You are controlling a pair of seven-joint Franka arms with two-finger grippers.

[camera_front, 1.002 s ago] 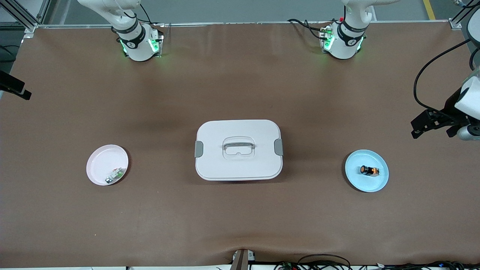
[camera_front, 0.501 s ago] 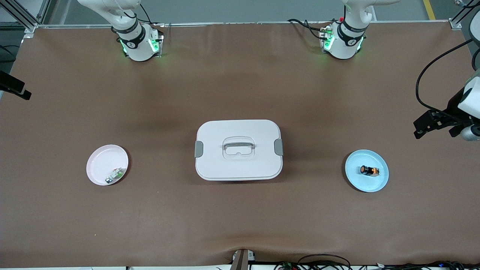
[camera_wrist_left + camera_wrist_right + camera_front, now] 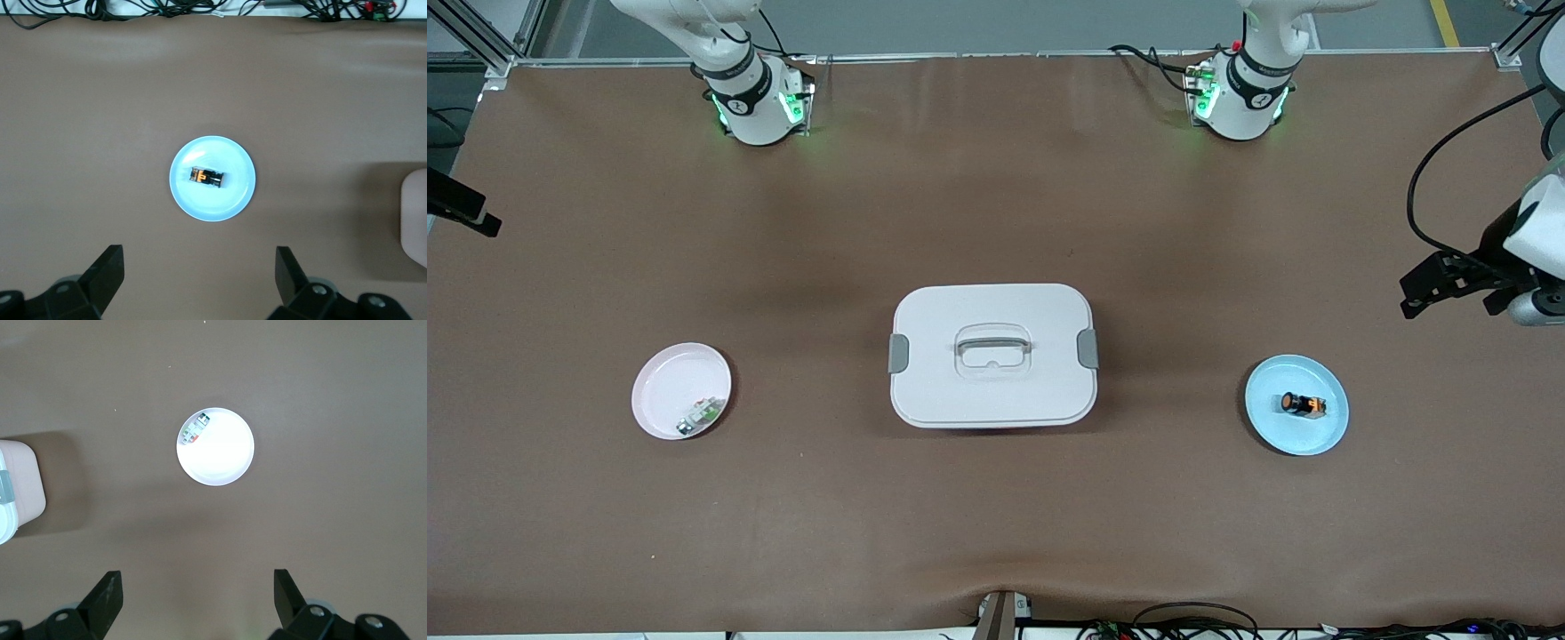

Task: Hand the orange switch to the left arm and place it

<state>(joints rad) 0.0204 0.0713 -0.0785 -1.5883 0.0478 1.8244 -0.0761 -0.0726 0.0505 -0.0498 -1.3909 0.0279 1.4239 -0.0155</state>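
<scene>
Orange switch lies on its side in the blue plate, toward the left arm's end of the tabletop; orange face turned toward the box, black body pointing away from it; nothing touching it. In the left wrist view the switch sits near the middle of the plate.

Box stands mid-tabletop between the two plates, well apart from both; lid on, grey latches at each short side, grey handle lying in its recess; one corner shows at the edge of each wrist view.

Pink plate toward the right arm's end; small green-and-white component lies in it close to the rim on the side nearer the front camera; right wrist view shows the same plate with the component at its rim.

Left gripper up in the air over bare tabletop near the blue plate — fingers spread wide, holding nothing; in the front view it shows at the frame edge, above the table's end.

Right gripper high over the tabletop near the pink plate — fingers wide apart, empty; it is partly in the front view, at the frame edge; the right arm's base shows too, and the left arm's base.
</scene>
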